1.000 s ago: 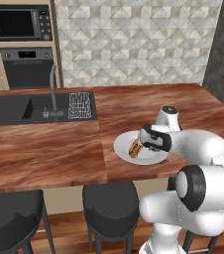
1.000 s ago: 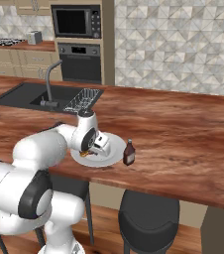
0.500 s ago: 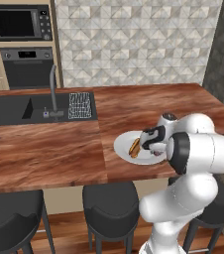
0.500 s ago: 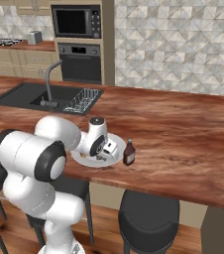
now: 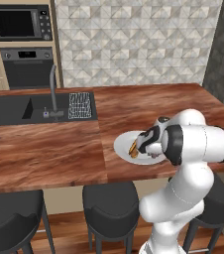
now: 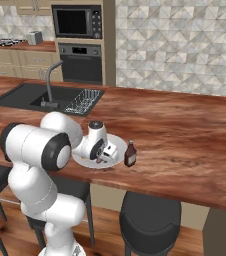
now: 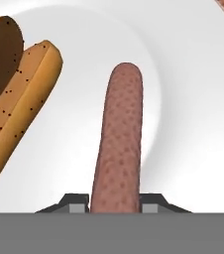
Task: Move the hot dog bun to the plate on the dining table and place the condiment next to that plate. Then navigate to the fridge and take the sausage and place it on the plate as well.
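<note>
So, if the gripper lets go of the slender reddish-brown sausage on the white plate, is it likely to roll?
The slender reddish-brown sausage is a smooth round cylinder, so it could probably roll sideways. The round white plate looks shallow with a raised rim, which would likely stop it. The golden-tan split bun beside it may block one side. It looks stiff, not floppy.

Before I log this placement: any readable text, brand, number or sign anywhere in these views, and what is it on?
None can be read.
condiment: pale label, too small to show any lettering.
microwave: control panel shows only tiny blurred button marks.
oven: control strip blurred, no digits legible.
sausage, hot dog bun, plate: no print, only speckled texture on the food.
</note>
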